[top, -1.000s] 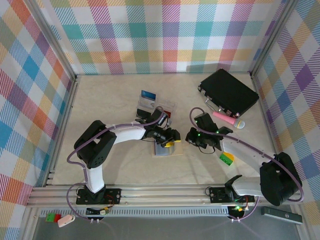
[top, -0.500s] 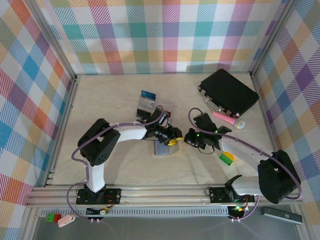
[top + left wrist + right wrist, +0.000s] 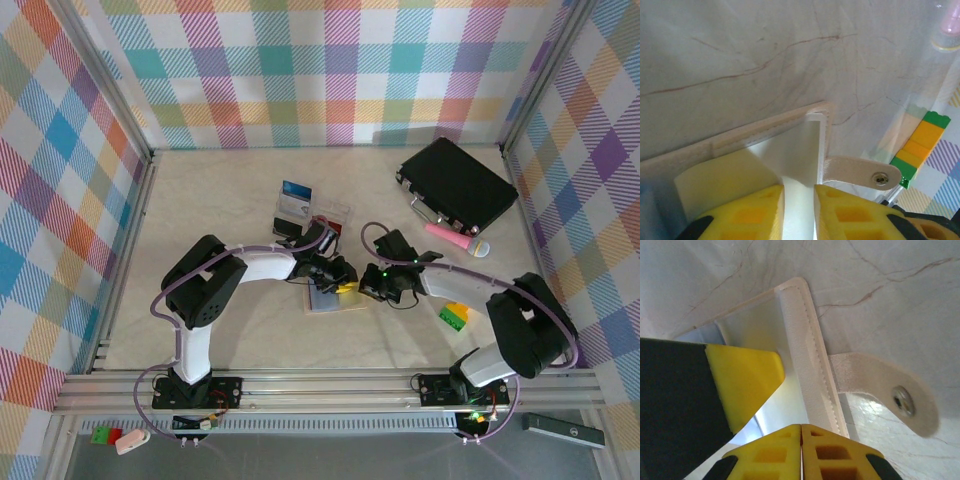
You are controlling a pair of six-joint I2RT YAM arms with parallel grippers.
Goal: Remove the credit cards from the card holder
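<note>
The left gripper (image 3: 799, 200) is reaching into the open card holder (image 3: 765, 131), its fingers nearly together; I cannot tell whether they are pinching anything. The right gripper (image 3: 801, 440) is sitting fully closed at the card holder's stitched edge. In the top view the card holder is lying mid-frame on the table (image 3: 230, 200).

We see the overhead view bright, evenly lit and sharp, with only soft, faint shadows on the pale worktop (image 3: 200, 210). Up close, the left tool (image 3: 799, 195) and right tool (image 3: 801, 432) blur at the bottom edge. The left wrist view looks hazy, washed pale toward its right side.
</note>
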